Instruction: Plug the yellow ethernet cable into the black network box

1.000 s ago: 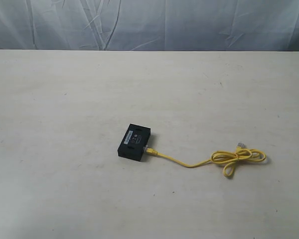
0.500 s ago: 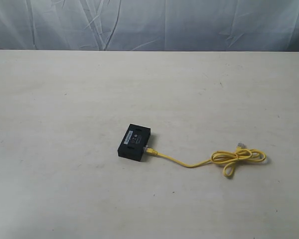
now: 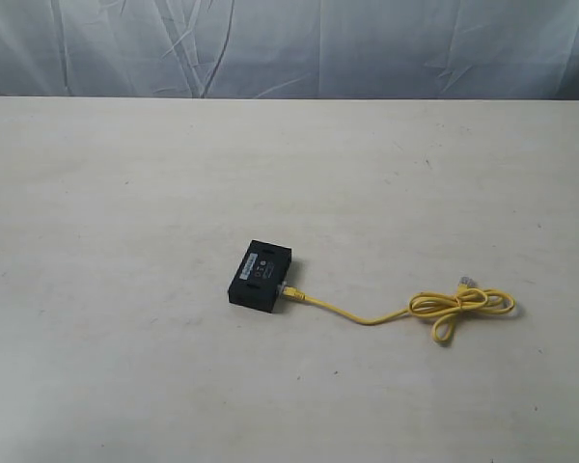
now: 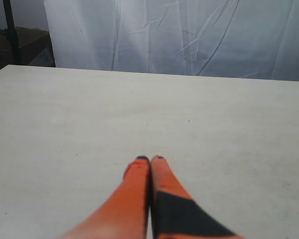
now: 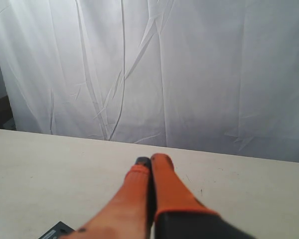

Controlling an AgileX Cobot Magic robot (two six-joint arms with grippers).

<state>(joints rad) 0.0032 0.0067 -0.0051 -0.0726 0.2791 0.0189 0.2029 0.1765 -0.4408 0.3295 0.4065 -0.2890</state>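
One yellow ethernet cable [image 3: 367, 316] lies on the worktop [image 3: 125, 193], right of centre in the exterior view. Its near plug meets the right side of the black network box [image 3: 261, 276] and looks seated, though the view is too coarse to be sure. Loose loops lie further right, with the free clear plug beside them. The box is flat, near mid-worktop. It has a pale label strip and tiny marks on top, none readable; no brand is legible.

Left hand [image 4: 150, 159]: orange fingers together, holding nothing, over bare worktop. Right hand [image 5: 150, 160]: fingers together, empty, with a dark corner of the box just in view beneath it. A white curtain [image 3: 289, 48] hangs behind.

Compared with the earlier exterior frames, nothing has moved: box, cable and loops are unchanged.
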